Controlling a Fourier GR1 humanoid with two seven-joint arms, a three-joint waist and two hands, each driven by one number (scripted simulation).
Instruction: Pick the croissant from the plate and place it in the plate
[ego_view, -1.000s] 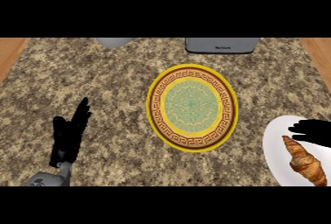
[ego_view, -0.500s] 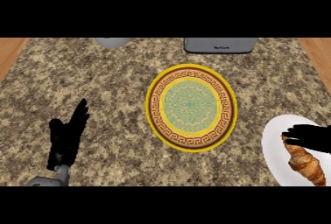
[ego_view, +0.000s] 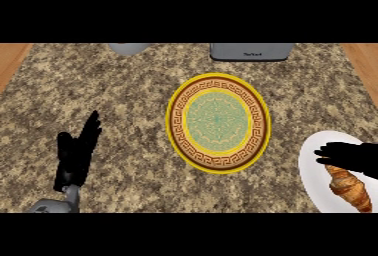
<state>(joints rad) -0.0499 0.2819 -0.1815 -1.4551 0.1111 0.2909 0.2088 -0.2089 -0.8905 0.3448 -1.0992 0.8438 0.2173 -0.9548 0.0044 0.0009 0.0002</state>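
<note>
A brown croissant (ego_view: 351, 189) lies on a white plate (ego_view: 314, 175) at the lower right edge of the head view. My right hand (ego_view: 353, 158) hovers over the croissant's far end, fingers pointing left and spread, with nothing held. A yellow plate with a brown patterned band and green centre (ego_view: 218, 122) rests in the middle of the counter and holds nothing. My left hand (ego_view: 76, 152) rests open at the lower left, fingers pointing up.
A grey appliance (ego_view: 251, 51) stands at the counter's far edge, right of centre. A grey rounded object (ego_view: 130, 48) sits at the far edge to its left. Wooden floor shows past both sides of the speckled granite counter (ego_view: 125, 95).
My right hand has slid down and slightly left over the white plate, and it now covers the croissant's far end. The left hand has not moved.
</note>
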